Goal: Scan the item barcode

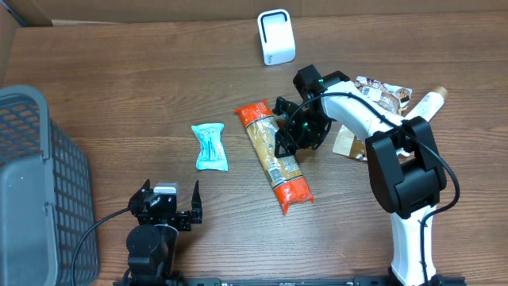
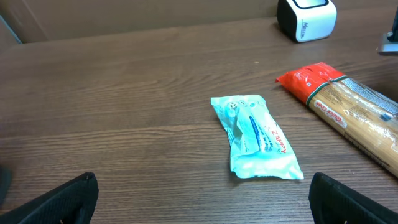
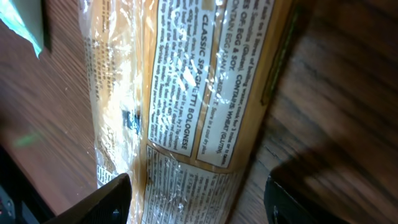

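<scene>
Well, your grey basket (image 1: 32, 159) crowds the table (image 1: 119, 79) at its left edge. The spaghetti pack (image 1: 278, 163), printed "CLASSIC SPAGHETTI BOLOGNESE", lies flat mid-table under your right gripper (image 1: 295, 137), jaws apart astride it, gripping nothing. The white scanner (image 1: 275, 36) stands near the far edge. Your left gripper (image 1: 171, 195) gapes wide, empty.

surface: brown wood-grain table (image 1: 119, 87) | backdrop: tan cardboard wall (image 1: 159, 9) along far edge | left: grey mesh basket (image 1: 40, 159)

Spaghetti pack (image 1: 275, 155) at centre, sachet (image 1: 210, 147) to its left (basket (image 1: 32, 159) farther left), scanner (image 1: 275, 36) behind.
</scene>
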Controlling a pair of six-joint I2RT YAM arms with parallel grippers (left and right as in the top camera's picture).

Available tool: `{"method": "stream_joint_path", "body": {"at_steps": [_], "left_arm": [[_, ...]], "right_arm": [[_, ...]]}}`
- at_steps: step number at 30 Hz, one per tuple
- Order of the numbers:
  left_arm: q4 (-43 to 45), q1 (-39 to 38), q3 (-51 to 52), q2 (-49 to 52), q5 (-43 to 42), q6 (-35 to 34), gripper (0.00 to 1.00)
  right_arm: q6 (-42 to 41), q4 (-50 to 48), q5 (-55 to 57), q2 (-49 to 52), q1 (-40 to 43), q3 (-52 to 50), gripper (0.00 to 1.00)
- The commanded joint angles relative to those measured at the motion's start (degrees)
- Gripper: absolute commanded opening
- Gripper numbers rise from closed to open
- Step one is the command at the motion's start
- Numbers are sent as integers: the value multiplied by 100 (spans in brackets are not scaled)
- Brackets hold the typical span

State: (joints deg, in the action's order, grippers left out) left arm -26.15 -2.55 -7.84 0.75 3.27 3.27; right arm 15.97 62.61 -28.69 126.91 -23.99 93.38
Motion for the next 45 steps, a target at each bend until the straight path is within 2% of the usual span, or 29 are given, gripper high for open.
{"method": "stream_joint_path", "body": {"at_steps": [1,7,10,12,15,17,20,25,33,42,45], "left_arm": [[0,0,35,-50,52,-70,99],[0,0,35,-50,52,-70,100],[0,0,35,-50,50,-70,100],[0,0,35,-50,52,-70,100],[0,0,35,-50,52,-70,100],[0,0,35,-50,52,-70,100],[0,0,35,-50,52,-70,100],[0,0,35,-50,52,-70,100],[0,0,35,-50,52,-70,99],[0,0,35,-50,52,-70,100],[0,0,35,-50,52,-70,100]], "right_arm": [[105,-24,-267,195,-4,-166,70],[61,-400,-444,201,-37,-682,69],[-160,-776,-444,203,-37,-970,62],[-256,-933,-400,203,-37,-1086,55],[-269,-1088,-398,203,-37,-1095,34],[-293,-1185,-400,203,-37,-1095,16],[-402,-1182,-409,203,-37,-1093,4],[-396,-778,-826,197,-20,-868,4],[-374,208,-1720,-468,142,293,4],[-597,378,-2000,-1517,216,896,4],[-595,280,-2750,-1895,409,964,4]]}}
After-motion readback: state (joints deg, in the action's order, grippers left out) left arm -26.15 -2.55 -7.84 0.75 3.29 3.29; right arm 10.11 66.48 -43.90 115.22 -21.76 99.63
